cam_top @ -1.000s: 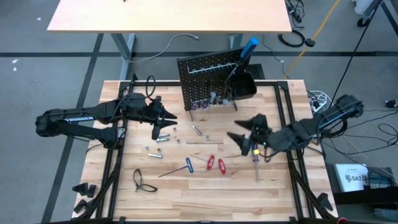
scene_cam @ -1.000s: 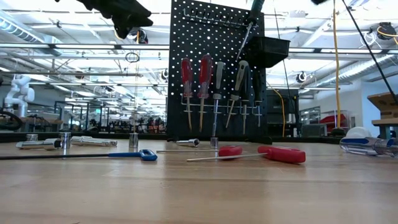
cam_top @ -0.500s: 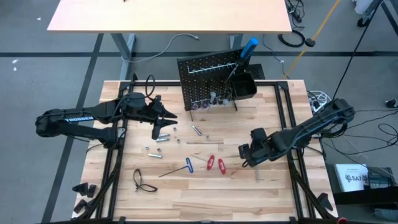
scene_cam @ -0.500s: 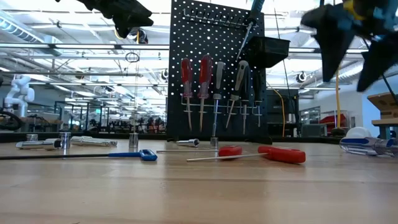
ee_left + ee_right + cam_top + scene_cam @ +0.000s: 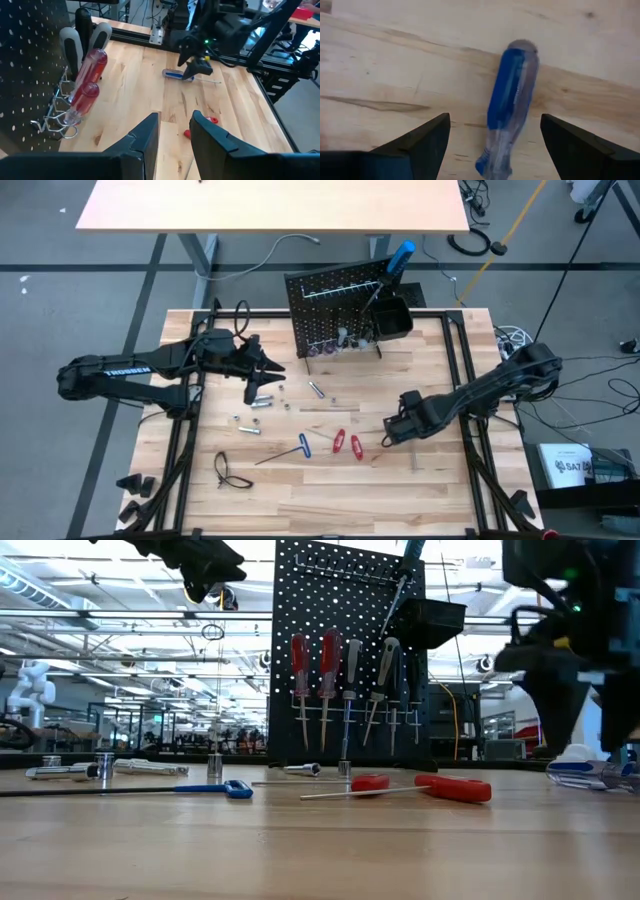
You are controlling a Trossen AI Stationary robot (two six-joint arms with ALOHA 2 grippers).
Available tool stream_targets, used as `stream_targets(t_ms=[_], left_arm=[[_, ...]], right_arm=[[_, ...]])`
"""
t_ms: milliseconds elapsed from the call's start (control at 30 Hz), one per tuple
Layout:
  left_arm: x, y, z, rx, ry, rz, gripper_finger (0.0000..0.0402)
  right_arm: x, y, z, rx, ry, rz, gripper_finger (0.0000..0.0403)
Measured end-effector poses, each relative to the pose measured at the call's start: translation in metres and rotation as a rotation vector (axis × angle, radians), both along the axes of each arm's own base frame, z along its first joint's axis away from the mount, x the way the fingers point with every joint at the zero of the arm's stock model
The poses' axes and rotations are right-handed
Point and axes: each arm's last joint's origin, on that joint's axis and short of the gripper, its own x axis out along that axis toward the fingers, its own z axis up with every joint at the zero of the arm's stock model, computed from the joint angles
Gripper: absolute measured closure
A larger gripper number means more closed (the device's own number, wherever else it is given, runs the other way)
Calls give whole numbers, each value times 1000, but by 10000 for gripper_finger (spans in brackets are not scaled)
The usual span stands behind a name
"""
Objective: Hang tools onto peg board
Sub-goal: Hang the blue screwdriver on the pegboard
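Observation:
The black peg board (image 5: 335, 310) stands upright at the table's far middle, with red and grey screwdrivers (image 5: 328, 662) hanging on its rail. A blue-handled screwdriver (image 5: 512, 100) lies flat on the table at the right. My right gripper (image 5: 400, 430) hangs over its handle, pointing down and open, one finger on each side and apart from it. Two red screwdrivers (image 5: 347, 445) and a blue T-handle key (image 5: 290, 448) lie near the middle. My left gripper (image 5: 262, 378) waits in the air left of the peg board, open by a narrow gap, with nothing in it.
Small silver bits (image 5: 260, 402) lie scattered between my left gripper and the peg board. A black loop (image 5: 225, 470) lies at the near left. A black bin (image 5: 393, 320) on the board's right sits beside a blue-handled tool (image 5: 400, 255). Black rails run along the table's sides.
My right gripper has dropped toward the table onto the spot over the blue screwdriver, tipping from roughly level to pointing down and rolling about its own line. The screwdriver has stayed where it lay.

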Motion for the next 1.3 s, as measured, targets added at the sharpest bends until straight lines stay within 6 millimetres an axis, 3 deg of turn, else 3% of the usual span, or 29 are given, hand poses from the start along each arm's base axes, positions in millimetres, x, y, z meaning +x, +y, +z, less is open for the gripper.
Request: stream_targets(t_ms=[367,500,633,833,1000,1133,1300], left_arm=[[0,0,1,1,-10,0,288],[1,0,2,4,-27,0,288],[1,0,2,-17,-24,13,288],[1,0,2,-17,-23,15,288],[1,0,2,-18,-27,16,288],[2,1,4,-34,-41,24,288],[3,1,7,-24,-81,23,288]], right_arm=[[-15,-15,-35,45,-96,-62,119],[-17,-16,-36,49,-69,-54,176],[-18,-16,-36,50,-52,-26,276],[-14,-15,-29,25,-83,0,285],[7,-13,14,-75,-307,1,285],[21,-14,73,-265,-540,50,285],[21,-23,148,-595,-702,111,285]])
